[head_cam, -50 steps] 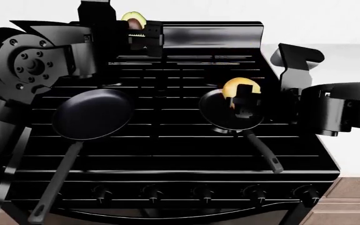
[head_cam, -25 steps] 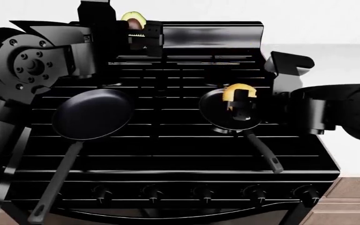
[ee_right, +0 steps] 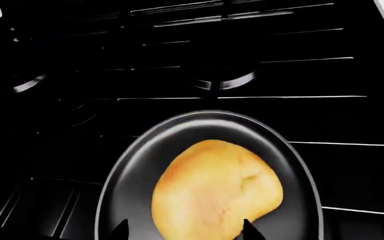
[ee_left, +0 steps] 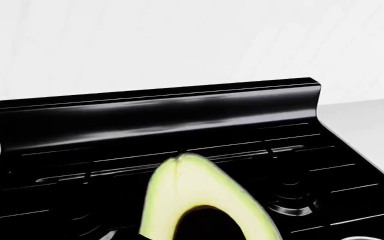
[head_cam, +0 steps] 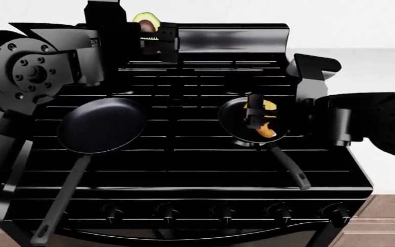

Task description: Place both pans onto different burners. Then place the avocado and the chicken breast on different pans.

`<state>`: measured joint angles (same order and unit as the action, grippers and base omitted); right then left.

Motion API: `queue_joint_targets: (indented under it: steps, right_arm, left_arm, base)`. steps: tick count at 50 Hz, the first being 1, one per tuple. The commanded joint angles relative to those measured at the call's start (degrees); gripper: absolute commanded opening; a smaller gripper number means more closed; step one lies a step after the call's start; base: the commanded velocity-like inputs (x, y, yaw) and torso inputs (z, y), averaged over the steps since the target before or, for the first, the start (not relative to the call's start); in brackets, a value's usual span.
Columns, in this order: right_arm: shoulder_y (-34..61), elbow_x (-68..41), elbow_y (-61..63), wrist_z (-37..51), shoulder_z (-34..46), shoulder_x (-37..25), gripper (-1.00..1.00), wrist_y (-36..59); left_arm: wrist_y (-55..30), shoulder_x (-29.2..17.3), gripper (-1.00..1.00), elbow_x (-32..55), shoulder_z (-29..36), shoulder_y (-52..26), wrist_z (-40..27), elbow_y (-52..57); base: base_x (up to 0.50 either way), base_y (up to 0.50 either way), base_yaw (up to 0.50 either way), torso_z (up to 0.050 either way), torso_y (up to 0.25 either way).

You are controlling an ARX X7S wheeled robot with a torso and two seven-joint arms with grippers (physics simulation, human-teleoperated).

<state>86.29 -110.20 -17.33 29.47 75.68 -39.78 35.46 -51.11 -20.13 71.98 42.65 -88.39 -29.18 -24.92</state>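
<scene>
The chicken breast (ee_right: 215, 192) lies in the right pan (head_cam: 242, 126), centre-right; the right end effector (head_cam: 261, 117) looks released. The left end effector (head_cam: 153, 37), upper left, grips the avocado (head_cam: 146, 22); releasing there would miss the 2nd pan (head_cam: 103, 125).

Two pans (head_cam: 101, 125) (head_cam: 247, 122) sit on the black range (head_cam: 183, 154).

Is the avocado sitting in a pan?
No, the avocado is held up by the left gripper, above the stove's back edge; the left pan is empty.
</scene>
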Motion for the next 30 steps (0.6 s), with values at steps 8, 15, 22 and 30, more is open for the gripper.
queue_joint_targets:
  steps: [8, 15, 22, 30]
  right_arm:
    - [0.2, 1.0, 2.1, 2.2, -1.2, -0.7, 1.0, -1.1]
    - [1.4, -0.6, 11.0, 6.6, -3.6, -4.8, 1.0, -2.1]
    - [3.6, -4.5, 24.1, 13.5, -7.2, -10.6, 1.0, -3.5]
    - [5.0, -7.0, 32.5, 18.5, -10.6, -15.0, 1.0, -6.3]
  left_arm:
    - [1.2, -0.2, -1.0, -0.6, 0.1, -0.4, -0.7, -0.4]
    - [1.3, -0.2, -1.0, -0.6, 0.2, -0.4, -0.6, -0.6]
    - [1.3, 0.1, -1.0, -0.8, 0.5, -0.6, -0.3, -1.2]
    - [0.9, 0.3, -1.0, -0.7, 0.6, -0.7, -0.4, -1.6]
  base:
    - [0.0, 0.0, 0.0, 0.0, 0.001]
    - [0.0, 0.0, 0.0, 0.001, 0.0]
    - [0.0, 0.0, 0.0, 0.0, 0.001]
    - [0.0, 0.0, 0.0, 0.0, 0.0]
